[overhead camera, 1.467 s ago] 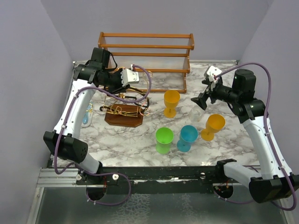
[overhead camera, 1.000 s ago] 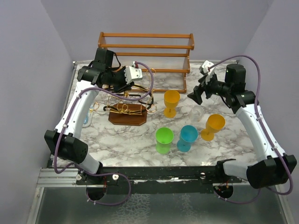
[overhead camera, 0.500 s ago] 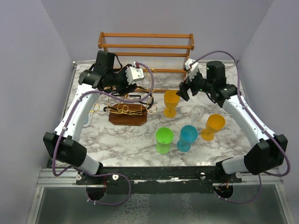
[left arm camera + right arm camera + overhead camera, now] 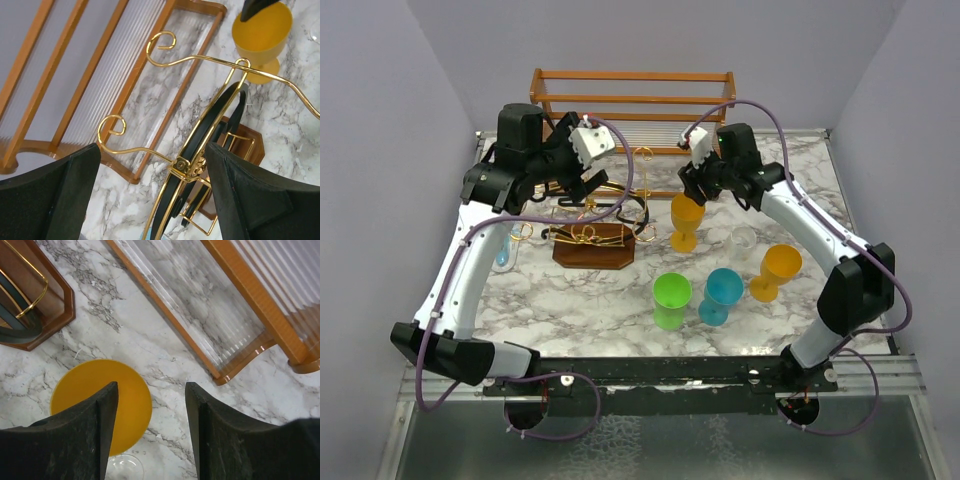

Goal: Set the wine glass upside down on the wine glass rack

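The wine glass rack (image 4: 592, 248), gold and black wire on a dark wooden base, stands left of centre. My left gripper (image 4: 587, 188) hovers over its top, open wide. In the left wrist view the rack's black and gold arch (image 4: 200, 150) lies between the fingers (image 4: 50, 195), touching neither. A yellow wine glass (image 4: 687, 220) stands upright right of the rack. My right gripper (image 4: 689, 190) hangs just above it, open and empty. In the right wrist view the yellow bowl (image 4: 127, 395) sits under the left finger (image 4: 75, 440) and reaches into the gap, with marble beside it.
Green (image 4: 671, 300), blue (image 4: 723, 294) and orange (image 4: 778, 270) goblets stand near the front. A clear glass (image 4: 744, 238) stands beside the yellow one. The two-tier wooden shelf (image 4: 630, 100) runs along the back. A small clear and blue object (image 4: 508, 250) lies left of the rack.
My left gripper opened wide above the rack and its arm drew back. My right arm swung left from the table's right side to above the yellow glass, its jaws narrowing.
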